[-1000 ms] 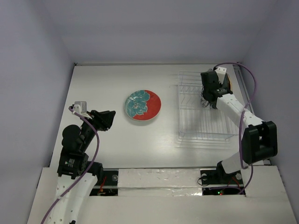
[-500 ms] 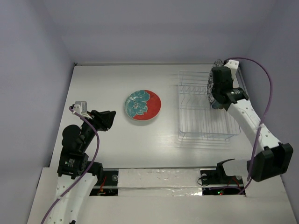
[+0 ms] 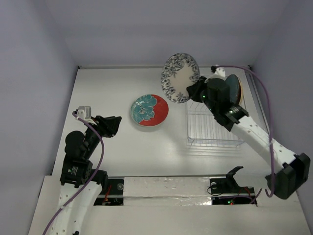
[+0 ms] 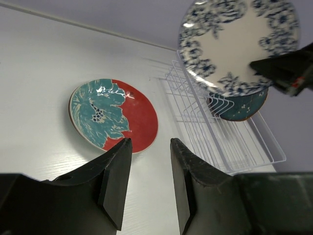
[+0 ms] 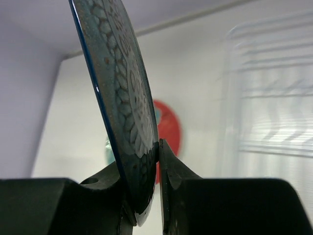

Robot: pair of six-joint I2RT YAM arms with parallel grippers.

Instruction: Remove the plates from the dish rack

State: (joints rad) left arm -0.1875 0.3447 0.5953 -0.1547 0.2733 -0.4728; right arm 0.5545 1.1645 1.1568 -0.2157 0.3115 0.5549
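one thin rim pinch is all the right fingers have on the blue floral plate, held high by the dish rack, so it could pivot loose and smash on the red plate; left fingers sit parted, empty.

three cameras, one table

the top camera sits high above and behind the arm bases, looking down and forward over the whole table. it is far enough off to take in both arms, the red plate and the rack.

the left wrist camera rides low behind the left gripper, facing forward and to the right across the table. with the top view it shares the red plate, the rack and the raised blue-flowered plate.

the right wrist camera looks along the right gripper, very close to that plate's rim. the red plate and the rack show blurred behind it.
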